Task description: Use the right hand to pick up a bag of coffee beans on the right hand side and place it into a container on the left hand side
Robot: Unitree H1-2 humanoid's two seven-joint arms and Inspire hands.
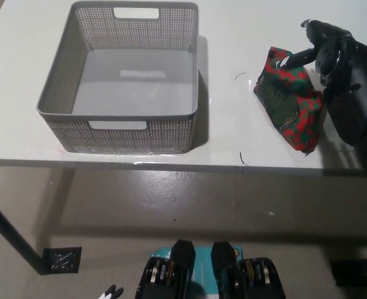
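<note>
reaching for grasp | coffee bag (pixel 288 98) lying flat near desk (pixel 233 134) front-right edge, not lifted | right hand (pixel 320 53) over bag's far end, thumb above it, not touching yet, not gripping | container (pixel 125 81) desk left, empty | left hand (pixel 111 292) resting low, barely visible

table (pixel 233 134): white top | floor (pixel 171 212): grey, glossy
</note>
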